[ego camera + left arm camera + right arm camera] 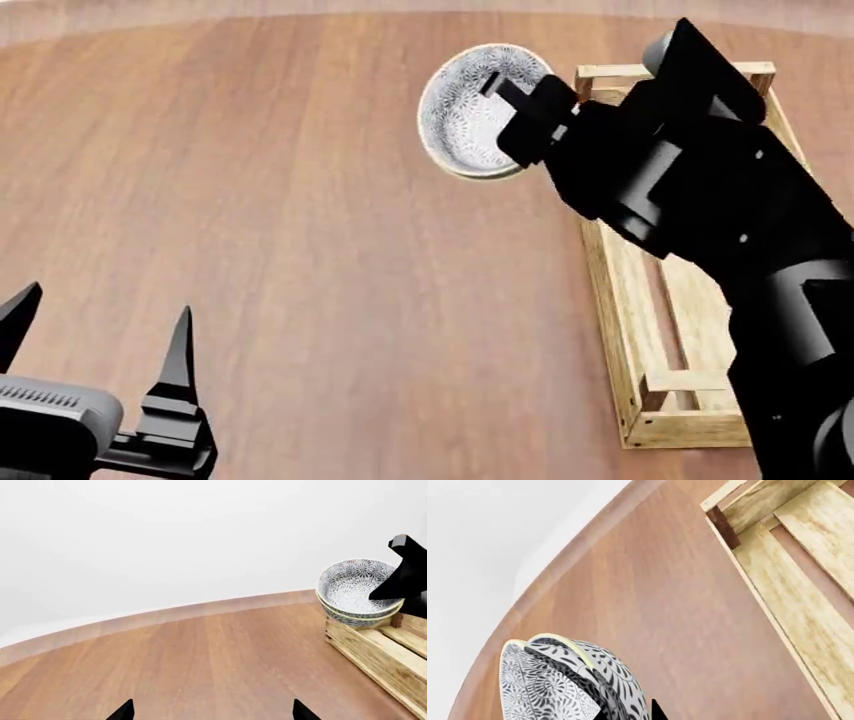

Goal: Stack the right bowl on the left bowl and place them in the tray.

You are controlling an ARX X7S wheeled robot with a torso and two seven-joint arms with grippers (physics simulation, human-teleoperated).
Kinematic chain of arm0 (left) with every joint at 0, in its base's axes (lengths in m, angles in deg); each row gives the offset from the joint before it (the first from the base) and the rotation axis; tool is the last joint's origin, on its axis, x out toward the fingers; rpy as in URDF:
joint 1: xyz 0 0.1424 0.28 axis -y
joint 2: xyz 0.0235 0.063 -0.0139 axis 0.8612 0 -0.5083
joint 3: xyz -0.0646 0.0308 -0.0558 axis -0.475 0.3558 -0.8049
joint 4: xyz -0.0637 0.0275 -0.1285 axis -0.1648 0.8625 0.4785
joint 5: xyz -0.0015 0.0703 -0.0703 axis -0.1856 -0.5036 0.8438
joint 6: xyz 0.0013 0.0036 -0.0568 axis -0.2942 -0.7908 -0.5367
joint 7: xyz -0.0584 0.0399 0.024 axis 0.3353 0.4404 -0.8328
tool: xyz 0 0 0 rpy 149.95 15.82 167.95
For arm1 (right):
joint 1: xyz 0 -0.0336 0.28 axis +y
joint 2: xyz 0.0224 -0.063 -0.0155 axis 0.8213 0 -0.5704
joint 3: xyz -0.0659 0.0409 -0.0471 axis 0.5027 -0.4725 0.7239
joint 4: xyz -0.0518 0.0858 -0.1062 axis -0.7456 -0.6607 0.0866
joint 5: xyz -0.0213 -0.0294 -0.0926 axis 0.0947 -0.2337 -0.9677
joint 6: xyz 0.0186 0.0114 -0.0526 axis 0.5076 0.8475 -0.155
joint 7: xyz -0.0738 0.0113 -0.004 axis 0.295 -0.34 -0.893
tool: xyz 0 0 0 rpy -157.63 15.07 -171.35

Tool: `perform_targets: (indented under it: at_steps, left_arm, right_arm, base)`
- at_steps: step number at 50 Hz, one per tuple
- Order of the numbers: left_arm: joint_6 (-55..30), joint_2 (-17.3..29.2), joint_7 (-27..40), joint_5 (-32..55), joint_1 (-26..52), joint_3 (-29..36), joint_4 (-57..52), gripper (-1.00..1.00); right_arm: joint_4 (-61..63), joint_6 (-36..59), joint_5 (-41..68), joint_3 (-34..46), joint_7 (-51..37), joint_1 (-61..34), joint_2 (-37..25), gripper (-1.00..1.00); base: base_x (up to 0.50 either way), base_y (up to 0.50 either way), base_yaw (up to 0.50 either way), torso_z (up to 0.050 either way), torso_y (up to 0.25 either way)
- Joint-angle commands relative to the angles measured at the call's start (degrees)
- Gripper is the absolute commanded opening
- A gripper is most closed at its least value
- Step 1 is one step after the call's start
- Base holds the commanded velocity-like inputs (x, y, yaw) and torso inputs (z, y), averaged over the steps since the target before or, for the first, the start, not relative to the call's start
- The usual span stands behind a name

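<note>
- The wooden table fills the head view, its boards a warm reddish brown with grain running lengthwise.
- Its edge is curved and shows as a paler, lighter band in the left wrist view.
- The same curved rim runs diagonally across the right wrist view.
- Beyond the table lies a plain white background, featureless and evenly lit.

The tray is lying on the table, toward its right side. The stacked bowls are hanging tilted above the table, just left of the tray's far left corner, held up by the right gripper. The left gripper is hovering well left of the tray, at its near end.
</note>
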Motion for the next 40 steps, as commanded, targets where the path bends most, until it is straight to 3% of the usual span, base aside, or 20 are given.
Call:
perform_targets:
  at_steps: [1, 6, 17, 27, 34, 40]
  left_arm:
    - [1.15, -1.17, -1.74, -0.92, 0.04, -1.37, 1.35, 1.00]
    - [1.16, -1.07, -1.74, -0.50, 0.05, -1.70, 1.21, 1.00]
    - [1.86, -0.84, -2.04, -0.48, -0.16, -1.39, 1.78, 1.00]
    - [2.42, -0.40, -1.91, -2.17, 0.05, 0.24, 2.26, 1.00]
    - [2.22, -0.16, -1.92, -2.40, 0.14, 0.83, 2.40, 1.00]
    - [2.17, 0.00, -2.24, -2.04, 0.20, 0.91, 2.82, 1.00]
  right_arm:
    - [-2.13, -5.92, 18.06, 7.49, -1.33, -2.78, -5.03, -1.00]
    - [-2.13, -6.99, 27.07, 13.61, -1.13, -3.15, -6.63, -1.00]
    - [-2.14, -11.61, 41.42, 19.06, -3.69, -1.36, -10.72, -1.00]
    - [-2.14, -14.85, 46.37, 18.98, -4.12, 0.19, -12.58, -1.00]
    - [-2.13, -15.52, 46.79, 17.31, -4.09, 0.78, -13.16, -1.00]
    - [-2.13, -16.24, 46.79, 15.74, -4.24, 0.30, -13.66, -1.00]
  base:
    - [0.00, 0.00, 0.00, 0.000, 0.000]
    - [0.00, 0.00, 0.00, 0.000, 0.003]
    - [0.00, 0.00, 0.00, 0.000, 0.000]
    - [0.00, 0.00, 0.00, 0.000, 0.001]
    - [0.00, 0.00, 0.00, 0.000, -0.219]
    - [0.00, 0.00, 0.00, 0.000, 0.000]
